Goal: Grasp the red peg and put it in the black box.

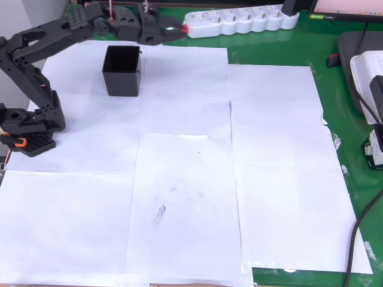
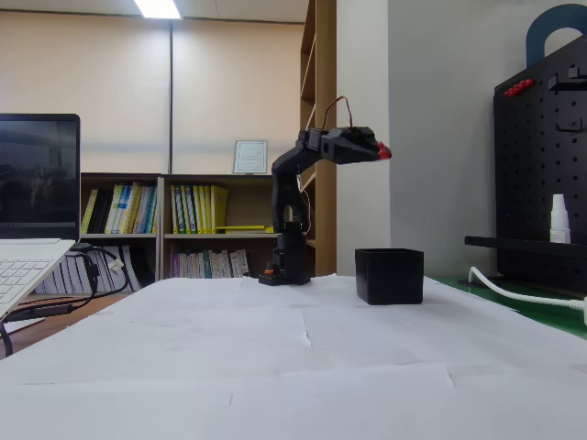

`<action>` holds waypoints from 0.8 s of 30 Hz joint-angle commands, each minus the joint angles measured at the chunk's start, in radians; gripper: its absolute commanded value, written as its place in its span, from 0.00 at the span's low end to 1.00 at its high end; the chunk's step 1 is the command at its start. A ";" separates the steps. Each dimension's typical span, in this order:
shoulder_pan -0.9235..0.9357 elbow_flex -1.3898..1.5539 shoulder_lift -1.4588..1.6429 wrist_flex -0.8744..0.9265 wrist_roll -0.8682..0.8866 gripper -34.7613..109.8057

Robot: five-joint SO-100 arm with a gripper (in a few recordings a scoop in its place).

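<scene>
The gripper (image 2: 380, 149) was clamped on the red peg (image 2: 384, 151), held up high in the air. The black box (image 1: 122, 70) sat on the white paper sheets (image 1: 179, 179) below, well apart from it.

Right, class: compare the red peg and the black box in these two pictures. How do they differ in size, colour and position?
Size: the red peg is a tiny piece, while the black box is far larger.
Colour: the peg is red, the box black.
Position: the peg is held up in the air at the tip of the gripper, while the box stands upright on the white paper, open top up. In the overhead view the peg lies right of the box.
</scene>
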 commanded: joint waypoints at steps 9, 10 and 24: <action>-0.202 0.023 -0.158 0.439 0.069 0.24; -0.221 0.023 -0.156 0.460 0.083 0.24; -0.339 0.071 0.055 0.647 0.218 0.24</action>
